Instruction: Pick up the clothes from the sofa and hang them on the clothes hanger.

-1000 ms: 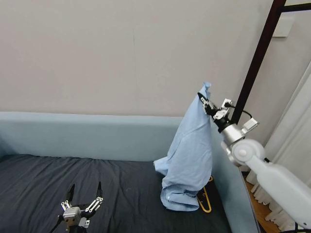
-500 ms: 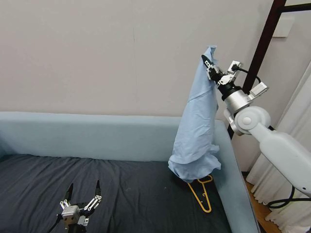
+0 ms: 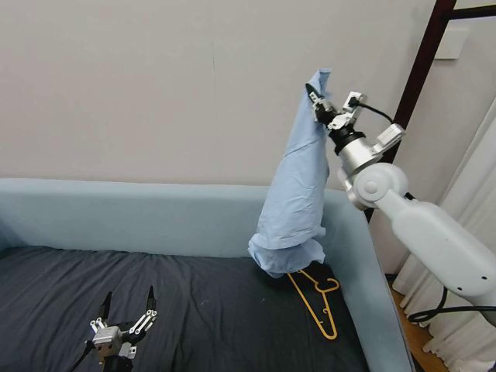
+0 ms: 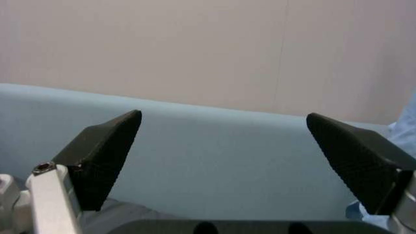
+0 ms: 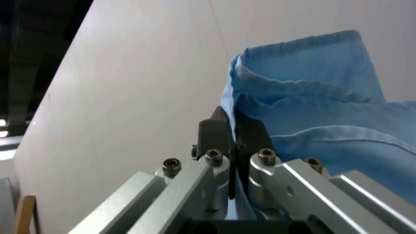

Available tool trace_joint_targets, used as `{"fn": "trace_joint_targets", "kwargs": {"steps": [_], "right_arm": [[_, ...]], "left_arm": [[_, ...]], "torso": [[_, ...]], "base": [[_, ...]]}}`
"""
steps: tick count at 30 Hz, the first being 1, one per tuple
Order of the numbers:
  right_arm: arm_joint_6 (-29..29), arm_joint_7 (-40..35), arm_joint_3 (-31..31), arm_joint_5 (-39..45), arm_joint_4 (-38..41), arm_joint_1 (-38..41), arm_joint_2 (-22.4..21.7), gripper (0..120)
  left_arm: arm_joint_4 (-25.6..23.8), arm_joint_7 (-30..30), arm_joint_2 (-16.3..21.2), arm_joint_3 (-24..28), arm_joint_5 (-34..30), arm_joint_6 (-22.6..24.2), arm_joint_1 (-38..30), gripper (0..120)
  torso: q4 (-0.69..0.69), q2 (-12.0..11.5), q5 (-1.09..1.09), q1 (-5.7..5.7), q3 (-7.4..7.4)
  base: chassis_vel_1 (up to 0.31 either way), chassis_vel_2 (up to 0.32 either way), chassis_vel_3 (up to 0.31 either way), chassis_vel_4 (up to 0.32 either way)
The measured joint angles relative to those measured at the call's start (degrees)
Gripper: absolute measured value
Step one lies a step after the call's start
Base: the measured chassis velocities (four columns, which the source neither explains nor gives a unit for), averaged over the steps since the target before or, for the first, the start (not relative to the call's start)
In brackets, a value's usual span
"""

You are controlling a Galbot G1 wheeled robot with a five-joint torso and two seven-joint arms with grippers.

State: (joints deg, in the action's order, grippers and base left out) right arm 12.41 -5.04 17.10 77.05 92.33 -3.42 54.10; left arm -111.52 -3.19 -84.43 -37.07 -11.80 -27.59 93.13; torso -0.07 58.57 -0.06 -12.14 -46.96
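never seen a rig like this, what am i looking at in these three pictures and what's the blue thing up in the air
This is a wheeled robot with two arms, each ending in a gripper. The wide picture comes from a camera on its head, looking down at a light blue sofa with a dark seat cushion. The other two pictures come from cameras on its wrists.

The right gripper is raised high near the wall and shut on a blue shirt, which hangs down to just above the seat. The right wrist view shows its fingers pinching the cloth. A yellow hanger pokes out below the shirt.

The left gripper is well above the seat, open and holding nothing.
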Motion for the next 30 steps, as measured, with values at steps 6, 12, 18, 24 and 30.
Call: {"fn": "trace_joint_targets", "kwargs": {"steps": [6,12,18,24,30], "right_arm": [[1.2,-7.7,3.1,-6.6,-2.3,1.1,7.6,0],[2.1,-10.3,3.3,-9.7,-7.6,2.7,12.4,0],[2.7,-9.8,1.3,-13.1,-6.6,-4.8,9.7,0],[3.5,-8.1,-2.8,-18.5,-4.4,-20.0,3.6,0],[4.4,-7.1,-7.5,-25.0,-1.9,-36.0,-0.4,0]], "left_arm": [[0.7,-0.1,0.3,-0.5,-0.5,-0.7,0.0,100],[1.1,-0.2,0.6,-0.8,-1.0,-1.1,0.1,100],[1.4,-0.2,0.8,-0.8,-1.1,-1.3,-0.2,100],[2.1,-0.2,0.5,-0.1,-0.9,-1.3,-0.9,100],[2.9,-0.2,-0.4,1.2,0.5,-1.1,-1.6,100]], "torso": [[0.01,0.0,-0.01,0.0,0.0],[0.01,0.0,-0.02,0.0,0.0],[0.01,0.0,0.02,0.0,0.0],[-0.03,0.0,0.04,0.0,0.0],[-0.03,0.0,0.02,0.0,0.01]], "base": [[0.0,0.0,0.0,0.0],[0.0,0.0,0.0,0.0],[0.0,0.0,0.0,0.0],[0.0,0.0,0.0,0.0],[0.0,0.0,0.0,0.0]]}}
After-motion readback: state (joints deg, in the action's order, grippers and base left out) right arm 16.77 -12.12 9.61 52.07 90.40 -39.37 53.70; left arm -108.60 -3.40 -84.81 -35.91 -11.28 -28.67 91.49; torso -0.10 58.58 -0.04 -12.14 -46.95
